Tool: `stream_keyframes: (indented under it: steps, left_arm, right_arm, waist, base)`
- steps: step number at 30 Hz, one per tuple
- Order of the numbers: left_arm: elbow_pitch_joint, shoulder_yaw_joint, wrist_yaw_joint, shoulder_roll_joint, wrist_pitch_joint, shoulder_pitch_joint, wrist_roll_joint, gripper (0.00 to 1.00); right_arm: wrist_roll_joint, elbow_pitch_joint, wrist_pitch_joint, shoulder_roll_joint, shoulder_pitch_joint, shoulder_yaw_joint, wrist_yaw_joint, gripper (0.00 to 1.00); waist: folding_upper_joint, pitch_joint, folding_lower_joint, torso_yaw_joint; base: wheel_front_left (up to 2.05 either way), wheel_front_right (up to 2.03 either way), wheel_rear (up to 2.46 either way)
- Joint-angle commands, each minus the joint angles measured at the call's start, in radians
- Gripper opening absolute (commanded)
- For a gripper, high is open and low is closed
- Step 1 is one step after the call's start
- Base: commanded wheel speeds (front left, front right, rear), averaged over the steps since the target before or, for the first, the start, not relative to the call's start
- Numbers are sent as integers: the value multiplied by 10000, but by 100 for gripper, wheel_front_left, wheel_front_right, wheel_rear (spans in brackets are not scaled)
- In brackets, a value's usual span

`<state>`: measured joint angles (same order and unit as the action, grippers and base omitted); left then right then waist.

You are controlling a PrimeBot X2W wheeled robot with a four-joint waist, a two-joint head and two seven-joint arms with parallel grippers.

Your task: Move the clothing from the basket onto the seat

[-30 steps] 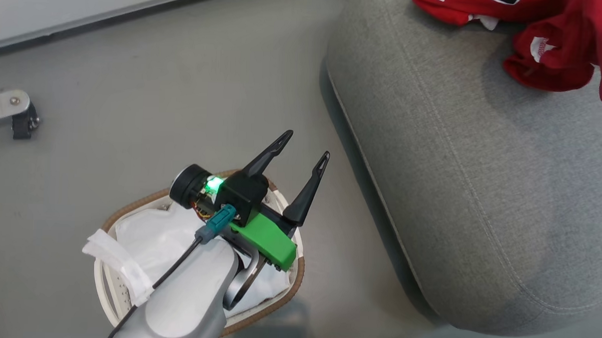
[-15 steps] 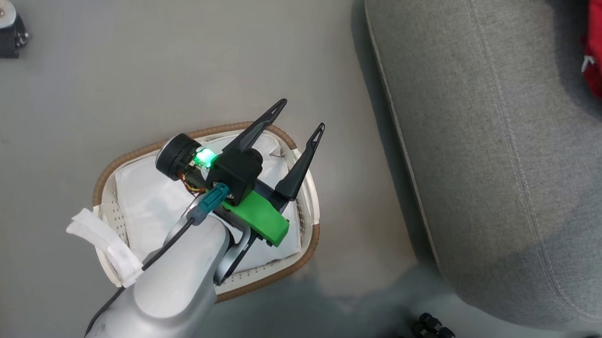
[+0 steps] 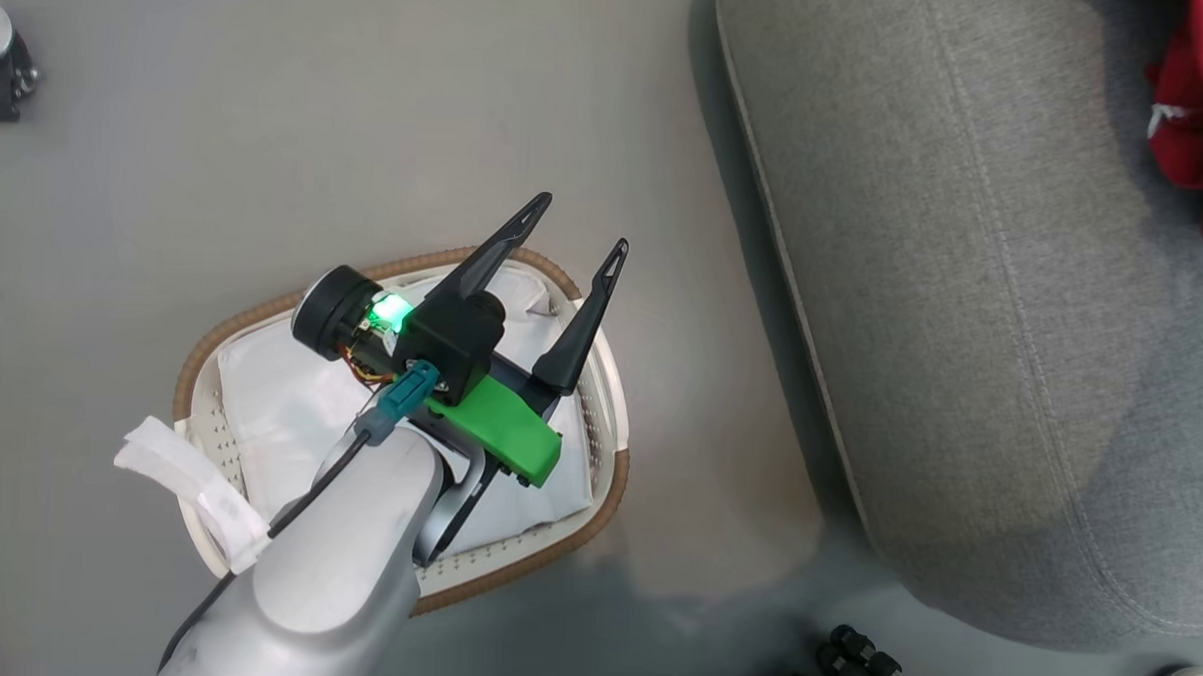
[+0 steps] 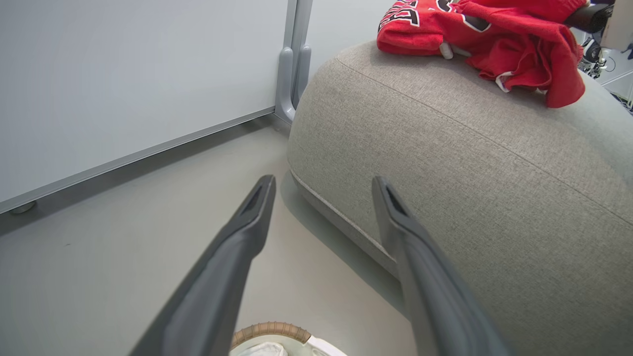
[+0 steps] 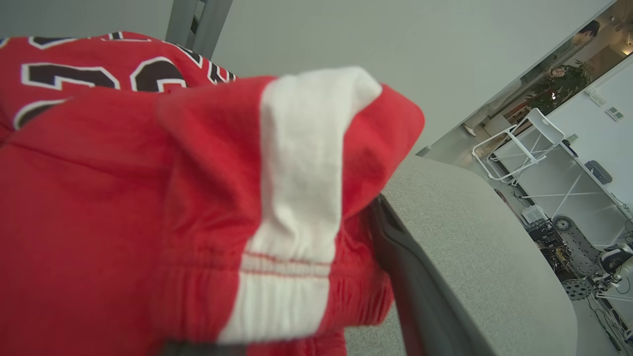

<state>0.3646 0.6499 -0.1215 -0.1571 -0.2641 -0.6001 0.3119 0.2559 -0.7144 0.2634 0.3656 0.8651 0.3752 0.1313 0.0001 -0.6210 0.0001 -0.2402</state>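
Left arm, pale forearm, reaches up the head view beside the seat (image 3: 963, 291). The left gripper (image 3: 580, 224) has its two dark fingers spread wide, nothing between them. It hangs above the basket (image 3: 523, 565), which stands on the floor (image 3: 369, 120) just beside the seat's rounded edge. In the left wrist view the same gripper (image 4: 322, 182) points at the seat's (image 4: 470, 173) side, tips clear of the fabric.

Right gripper (image 5: 321, 198) is up on the seat (image 5: 460, 237), under the clothing (image 5: 99, 198). One dark finger (image 5: 410, 287) shows against the grey fabric, the other is hidden by red cloth. The jaws are apart; cannot tell if they are clamped on the cloth.

Clothing (image 4: 494, 29) lies in a crumpled heap on top of the seat, well back from its edge. It is red with white trim, a white band along a gathered hem, and black white-edged lettering and numerals. In the head view a bit of it (image 3: 1199, 139) shows at the seat's far right.

The basket beside the seat holds a white liner (image 3: 279, 397); no red in it.
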Motion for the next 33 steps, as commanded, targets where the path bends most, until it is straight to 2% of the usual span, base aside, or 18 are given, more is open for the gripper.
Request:
stream_keyframes:
  steps: [1, 8, 17, 24, 33]
  left_arm:
    - [28, -39, 69, 3, -4, 126, 73, 100]
    - [-6, -347, 59, 124, -4, 499, 259, 100]
    - [54, -996, 2, 432, -4, 1304, 387, 100]
    - [176, -1679, -53, 718, -4, 2089, 523, 100]
    - [274, -2927, -60, 934, -5, 3197, 504, 100]
  right_arm:
    - [-140, 96, 19, -9, -305, -96, -11, 100]
    - [-649, 907, 19, -290, -1711, -526, -12, 100]
    - [-568, 1325, 19, -406, -2751, -869, -12, 100]
    - [-556, 1537, 19, -282, -2931, -1377, -11, 100]
    - [-1094, 2059, 19, -767, -3253, -2102, -11, 100]
  waist:
    - [-1, 249, -1, -93]
    - [-1, 1100, -1, -154]
    - [-1, 2536, -1, 143]
    - [-1, 3808, -1, 699]
    - [-1, 4975, -1, 1575]
  base:
    - [0, 0, 0]
    - [0, 0, 0]
    - [0, 0, 0]
    - [0, 0, 0]
    - [0, 0, 0]
